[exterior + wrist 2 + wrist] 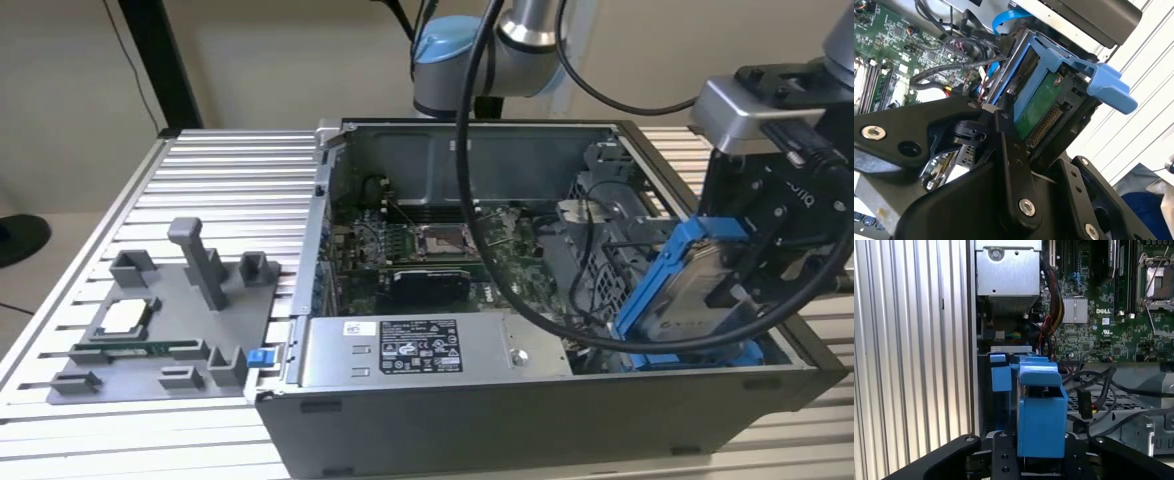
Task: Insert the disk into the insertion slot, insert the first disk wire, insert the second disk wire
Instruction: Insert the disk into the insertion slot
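Observation:
The disk (697,283), a silver drive in a bright blue carrier, hangs tilted over the open case's corner at the exterior view's right. My gripper (742,268) is shut on the disk. The second wrist view shows its green circuit board (1040,107), its blue carrier handle (1106,82) and one black finger (1009,150) against its side. The carrier (1041,410) sits between both fingers of my gripper (1039,452) in the first wrist view. The insertion slot (607,280), a grey perforated bay, lies just beneath and beside the disk. A black cable connector (1084,404) hangs loose by the bay.
A grey labelled power-supply box (414,350) fills the case's front. The motherboard (427,250) lies behind it. My arm's thick black cable (467,150) loops down across the case. A grey fixture (160,320) with parts stands on the slatted table (227,160) at the exterior view's left.

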Controlling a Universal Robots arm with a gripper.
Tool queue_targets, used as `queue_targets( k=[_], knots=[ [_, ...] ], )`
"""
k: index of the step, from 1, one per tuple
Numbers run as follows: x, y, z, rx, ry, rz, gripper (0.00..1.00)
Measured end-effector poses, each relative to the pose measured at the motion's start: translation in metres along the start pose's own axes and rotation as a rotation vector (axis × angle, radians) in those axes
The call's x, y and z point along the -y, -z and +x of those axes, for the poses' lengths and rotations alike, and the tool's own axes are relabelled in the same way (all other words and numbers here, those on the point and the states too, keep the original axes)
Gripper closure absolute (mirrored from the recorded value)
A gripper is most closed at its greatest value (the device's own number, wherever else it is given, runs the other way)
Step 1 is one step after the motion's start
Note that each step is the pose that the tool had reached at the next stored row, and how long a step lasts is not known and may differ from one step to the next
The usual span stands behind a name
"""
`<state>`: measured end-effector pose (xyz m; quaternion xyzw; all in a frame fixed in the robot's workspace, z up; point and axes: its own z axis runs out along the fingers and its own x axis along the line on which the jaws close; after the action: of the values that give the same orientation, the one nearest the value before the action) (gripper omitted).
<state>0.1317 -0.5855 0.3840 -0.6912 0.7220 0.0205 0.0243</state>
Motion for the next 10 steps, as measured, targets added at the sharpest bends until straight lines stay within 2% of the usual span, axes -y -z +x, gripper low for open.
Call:
queue_targets(
  k=[2, 10],
  knots=[
    [0.0000, -0.0026, 0.0002, 0.0000, 0.000, 0.0000, 1.00],
    [0.0000, -0.0027, 0.0002, -0.0003, 0.000, 0.0000, 1.00]
  ],
)
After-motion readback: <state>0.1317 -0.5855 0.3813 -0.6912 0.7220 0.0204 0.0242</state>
